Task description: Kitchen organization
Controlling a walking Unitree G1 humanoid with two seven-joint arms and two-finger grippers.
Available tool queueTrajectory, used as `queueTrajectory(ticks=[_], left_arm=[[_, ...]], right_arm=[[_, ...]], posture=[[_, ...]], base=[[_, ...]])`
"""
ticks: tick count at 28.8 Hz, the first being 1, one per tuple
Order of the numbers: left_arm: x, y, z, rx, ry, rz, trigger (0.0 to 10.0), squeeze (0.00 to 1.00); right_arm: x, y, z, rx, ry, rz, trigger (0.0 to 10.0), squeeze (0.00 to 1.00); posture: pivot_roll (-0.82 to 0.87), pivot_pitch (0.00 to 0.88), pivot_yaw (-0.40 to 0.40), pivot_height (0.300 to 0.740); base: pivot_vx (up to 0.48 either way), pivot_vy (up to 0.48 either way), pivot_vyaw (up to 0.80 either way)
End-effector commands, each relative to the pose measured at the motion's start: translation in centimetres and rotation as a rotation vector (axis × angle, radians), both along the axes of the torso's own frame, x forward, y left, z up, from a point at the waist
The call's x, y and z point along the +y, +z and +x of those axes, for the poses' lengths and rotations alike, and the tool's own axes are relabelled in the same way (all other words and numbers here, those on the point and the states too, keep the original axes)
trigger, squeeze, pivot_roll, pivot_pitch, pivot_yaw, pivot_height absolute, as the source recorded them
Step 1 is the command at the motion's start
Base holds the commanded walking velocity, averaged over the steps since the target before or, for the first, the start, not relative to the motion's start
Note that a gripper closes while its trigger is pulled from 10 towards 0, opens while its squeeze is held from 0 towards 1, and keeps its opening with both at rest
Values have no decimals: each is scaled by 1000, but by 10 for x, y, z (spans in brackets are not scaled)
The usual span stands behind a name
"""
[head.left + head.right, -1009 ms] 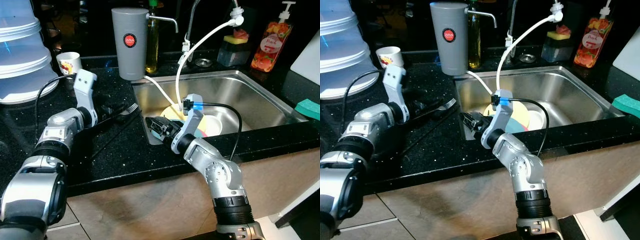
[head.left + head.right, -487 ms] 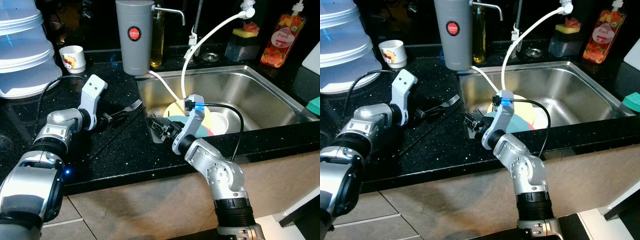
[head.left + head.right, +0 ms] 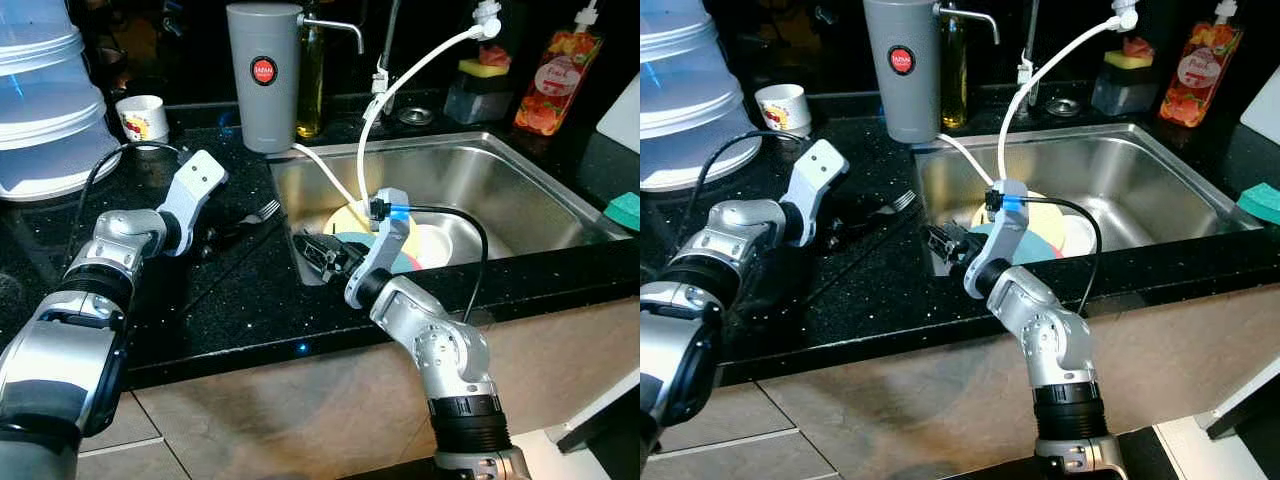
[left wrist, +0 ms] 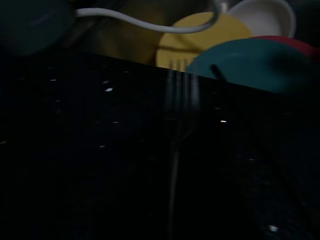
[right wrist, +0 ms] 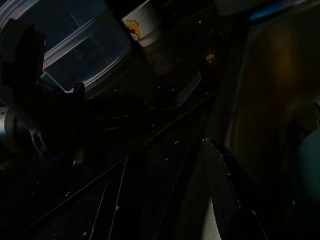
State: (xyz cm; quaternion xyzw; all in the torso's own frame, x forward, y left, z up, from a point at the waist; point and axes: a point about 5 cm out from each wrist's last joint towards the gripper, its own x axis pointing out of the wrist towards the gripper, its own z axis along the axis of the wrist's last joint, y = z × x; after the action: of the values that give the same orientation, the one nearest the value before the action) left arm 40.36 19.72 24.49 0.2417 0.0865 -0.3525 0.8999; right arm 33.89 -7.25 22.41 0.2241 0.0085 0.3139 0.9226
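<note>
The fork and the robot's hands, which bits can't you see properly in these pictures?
- Fork: its handle disappears into darkness in the left wrist view, so the grip on it is unclear.
- Left end effector: black on the black counter in the eye views; open or shut can't be told.
- Right end effector: its own forearm partly covers it at the sink edge.
- Plates: partly behind the right arm.

Silver jointed arms carry black cables, white wrist housings, and a blue-taped right wrist.

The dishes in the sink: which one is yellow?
The flat yellow plate at the sink's left end, farthest back in the pile. The teal plate overlaps it, and the bowl is white.
</note>
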Motion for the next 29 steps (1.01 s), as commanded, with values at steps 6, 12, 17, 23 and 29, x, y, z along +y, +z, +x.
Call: queueTrajectory(ticks=[6, 12, 17, 23, 29], left_arm=[[18, -22, -5, 97, 62, 49, 0, 0], [19, -5, -4, 53, 62, -65, 0, 0], [17, 21, -2, 4, 32, -259, 0, 0], [18, 60, -2, -115, -16, -448, 0, 0], [19, 75, -5, -156, -62, -491, 0, 0]], right_arm=[[1, 3, 1, 5, 11, 8, 10000, 0], [2, 5, 2, 0, 15, 15, 10000, 0], [1, 8, 2, -6, 15, 20, 10000, 0], [-1, 13, 4, -19, 9, 36, 10000, 0], [-2, 16, 7, -24, 5, 56, 10000, 0]], posture=[[28, 147, 20, 740], [22, 135, 16, 740], [16, 121, 15, 740], [13, 113, 13, 740], [19, 104, 3, 740]], base=[[0, 0, 0], [0, 0, 0], [0, 0, 0], [0, 0, 0], [0, 0, 0]])
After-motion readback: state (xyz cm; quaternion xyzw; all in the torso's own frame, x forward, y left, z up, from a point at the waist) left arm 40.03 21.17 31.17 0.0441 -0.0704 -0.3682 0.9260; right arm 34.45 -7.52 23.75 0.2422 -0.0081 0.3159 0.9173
